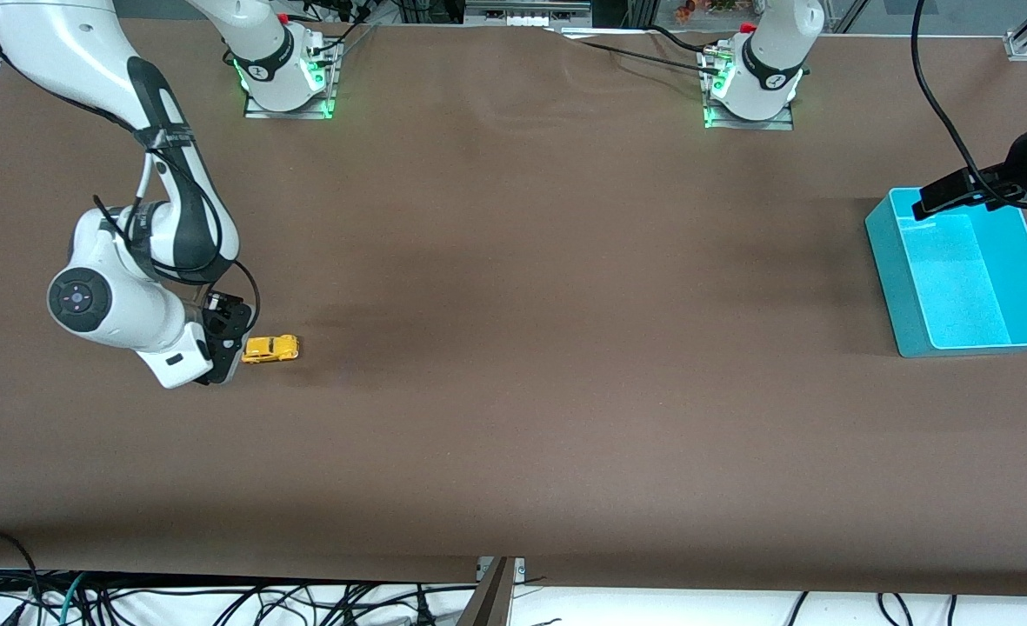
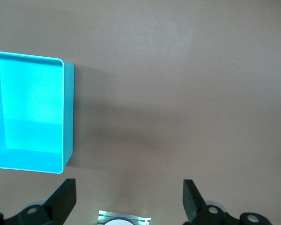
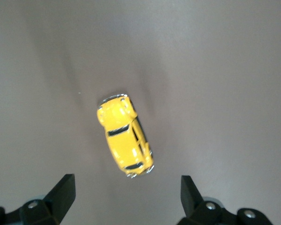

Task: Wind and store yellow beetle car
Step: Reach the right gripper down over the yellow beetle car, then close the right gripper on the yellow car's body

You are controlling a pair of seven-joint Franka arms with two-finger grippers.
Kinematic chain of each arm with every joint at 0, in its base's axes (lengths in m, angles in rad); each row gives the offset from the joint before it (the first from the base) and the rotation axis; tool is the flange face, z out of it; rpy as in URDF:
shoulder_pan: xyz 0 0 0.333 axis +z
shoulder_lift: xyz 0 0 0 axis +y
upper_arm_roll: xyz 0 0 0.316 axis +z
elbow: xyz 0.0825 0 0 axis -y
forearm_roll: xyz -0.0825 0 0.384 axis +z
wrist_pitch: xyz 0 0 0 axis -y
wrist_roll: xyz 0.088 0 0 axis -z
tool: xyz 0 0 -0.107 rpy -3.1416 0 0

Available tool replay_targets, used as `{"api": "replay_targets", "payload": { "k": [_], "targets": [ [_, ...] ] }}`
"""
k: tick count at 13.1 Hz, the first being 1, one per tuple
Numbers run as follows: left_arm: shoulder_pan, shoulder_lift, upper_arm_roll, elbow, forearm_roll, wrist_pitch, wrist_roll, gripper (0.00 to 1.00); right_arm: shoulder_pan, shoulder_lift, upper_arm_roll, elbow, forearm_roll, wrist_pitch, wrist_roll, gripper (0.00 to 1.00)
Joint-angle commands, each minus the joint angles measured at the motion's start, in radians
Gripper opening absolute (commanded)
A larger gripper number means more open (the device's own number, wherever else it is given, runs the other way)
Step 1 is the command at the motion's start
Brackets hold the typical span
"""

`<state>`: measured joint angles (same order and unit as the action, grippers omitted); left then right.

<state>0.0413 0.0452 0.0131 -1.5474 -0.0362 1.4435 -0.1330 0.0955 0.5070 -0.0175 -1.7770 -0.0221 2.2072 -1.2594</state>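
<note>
The yellow beetle car [image 1: 271, 349] [image 3: 125, 140] stands on its wheels on the brown table, toward the right arm's end. My right gripper [image 1: 220, 346] [image 3: 126, 187] hangs low beside it, open. The car lies just past the fingertips [image 3: 63, 190], not between them, and nothing touches it. My left gripper [image 1: 970, 193] [image 2: 129, 190] is up over the edge of the teal bin [image 1: 891, 278] [image 2: 68, 112] at the left arm's end. It is open and holds nothing, and the arm waits there.
The teal bin has nothing in it. Both arm bases [image 1: 287, 83] [image 1: 750, 87] stand on plates along the table's edge farthest from the front camera. Cables hang below the table's nearest edge.
</note>
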Motion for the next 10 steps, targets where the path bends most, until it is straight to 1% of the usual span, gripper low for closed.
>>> {"api": "replay_targets", "payload": {
  "k": [1, 4, 7, 10],
  "targets": [
    [0.012, 0.002, -0.007, 0.015, -0.01, -0.011, 0.019, 1.0, -0.002, -0.001, 0.005, -0.073, -0.01, 0.115, -0.112, 0.99],
    [0.011, 0.007, -0.007, 0.015, -0.013, -0.008, 0.019, 1.0, -0.002, 0.016, 0.008, -0.107, -0.009, 0.189, -0.173, 0.99],
    [0.008, 0.015, -0.012, 0.015, -0.013, 0.0, 0.018, 1.0, -0.002, 0.028, 0.01, -0.136, -0.009, 0.227, -0.199, 0.99],
    [0.006, 0.015, -0.013, 0.015, -0.013, 0.0, 0.018, 1.0, -0.002, 0.033, 0.011, -0.16, -0.009, 0.272, -0.213, 0.97]
  ]
}}
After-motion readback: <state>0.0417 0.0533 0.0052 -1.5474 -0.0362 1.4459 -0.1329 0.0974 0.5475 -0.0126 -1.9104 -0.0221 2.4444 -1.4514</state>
